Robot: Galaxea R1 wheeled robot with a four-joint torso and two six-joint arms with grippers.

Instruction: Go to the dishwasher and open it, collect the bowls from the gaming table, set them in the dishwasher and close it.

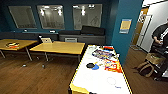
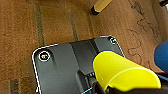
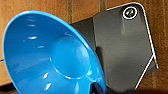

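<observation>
Glossy smooth blue plastic bowl (image 3: 50,60) catching highlights, smooth yellow bowl (image 2: 120,72) of plastic look, shiny white printed tabletop of the gaming table (image 1: 100,77), brown wood-plank floor (image 1: 37,77) with a soft sheen

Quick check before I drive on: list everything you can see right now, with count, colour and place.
gaming table: one, white top, yellow sides, straight ahead
small discs: one dark, one blue, on its top
yellow tables: two, left of it
laptop: one, pale, on the back left corner of the nearer yellow table
teal pillar: one, right of the gaming table
backpack: one, tan, floor at right
person: one, dark top, far right
yellow bowl: one, at left pincer
blue bowl: one, at right pincer
</observation>
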